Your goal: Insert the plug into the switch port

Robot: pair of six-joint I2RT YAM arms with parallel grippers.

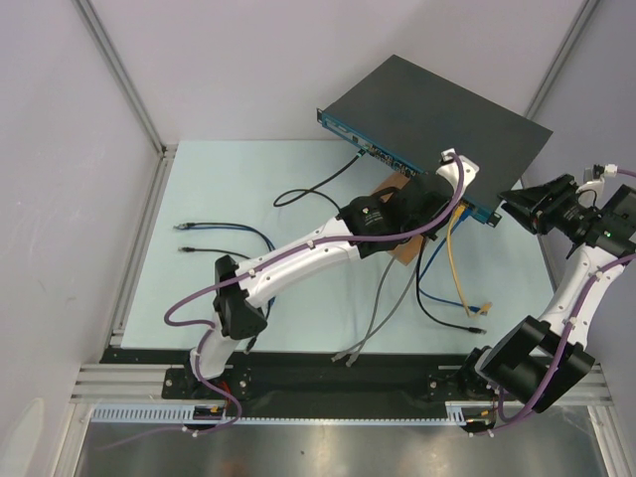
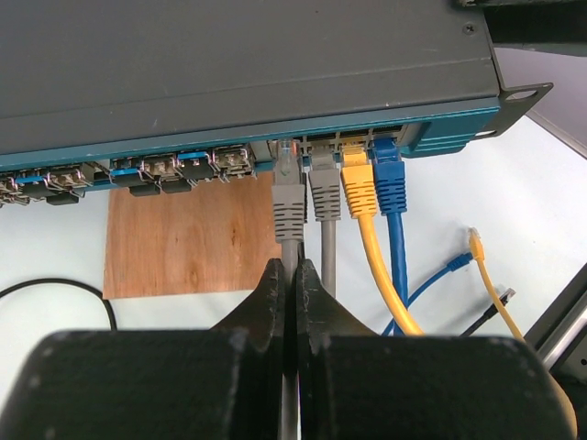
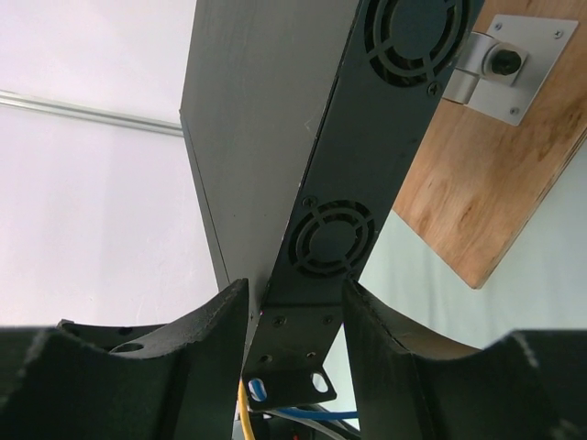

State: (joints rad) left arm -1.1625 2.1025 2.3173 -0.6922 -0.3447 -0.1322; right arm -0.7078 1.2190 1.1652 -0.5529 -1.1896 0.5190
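**Left tool clamped on the grey cable, right tool astride the switch's end**

From above you see the switch (image 1: 437, 109) lying at an angle at the far right of the table (image 1: 229, 288), its blue face towards the arms. The left arm's wrist covers the ports there.

Your left wrist camera fills that in. The left tool (image 2: 293, 270) is clenched on a grey cable just below the plug (image 2: 288, 206). The plug's nose sits at a port mouth on the blue face. To its right, a second grey plug (image 2: 325, 192), a yellow one (image 2: 359, 186) and a blue one (image 2: 389, 181) stand in the same row. The held plug hangs slightly lower than they do, and you cannot tell whether it is fully seated. The wooden board (image 2: 193, 238) lies under the switch's front edge.

Only the right wrist camera shows the switch's side wall with its round fan vents (image 3: 330, 243). The right tool (image 3: 293, 293) has one finger on each side of that end, close against it. You cannot tell whether the fingers press on it or merely bracket it.
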